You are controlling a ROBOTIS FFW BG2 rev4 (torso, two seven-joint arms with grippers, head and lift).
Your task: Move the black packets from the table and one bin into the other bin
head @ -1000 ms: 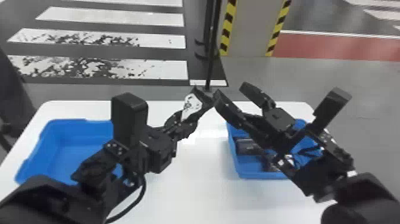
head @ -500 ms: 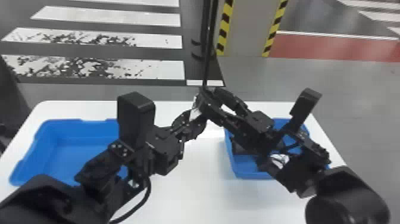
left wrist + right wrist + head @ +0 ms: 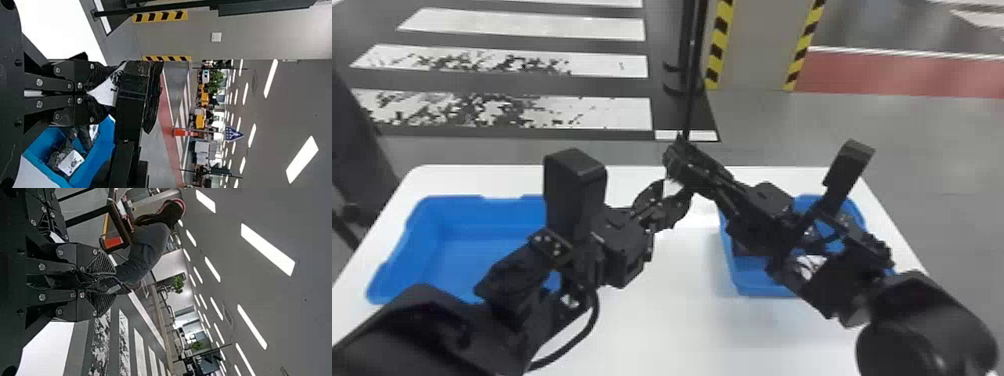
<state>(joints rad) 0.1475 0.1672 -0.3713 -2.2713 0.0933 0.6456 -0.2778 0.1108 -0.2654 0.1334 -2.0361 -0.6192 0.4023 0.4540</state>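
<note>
The left gripper (image 3: 103,94) and the right gripper (image 3: 110,284) meet above the table (image 3: 662,310), between the left bin (image 3: 467,216) and the right bin (image 3: 759,289). The left jaws are nearly closed, pinching the white-marked part of the packet (image 3: 107,91). The right jaws are likewise nearly closed, with the dark part of the same packet between them. The step in hand is judged to be a handover; its direction cannot be confirmed.

Principal risk: premature release. If the giving gripper opens before the other has a firm hold, the packet may slip out and fall to the table. A shallow or off-centre pinch would be the likely cause, the packet appearing soft and creased.

Second risk: both grippers pulling at once. If either arm withdraws while both are clamped, the packet may stretch, tear or jerk free.

Third risk: contact. The fingertips are very near one another; a small error in wrist angle during separation could make them strike or catch on a fold.

Fourth risk: snagging. The right arm lies over the right bin, where further packets (image 3: 71,162) lie; lowering without clearance could hit the wall or disturb them. The cable (image 3: 593,325) looped below the left arm could also catch on a bin edge during a low pass.
</note>
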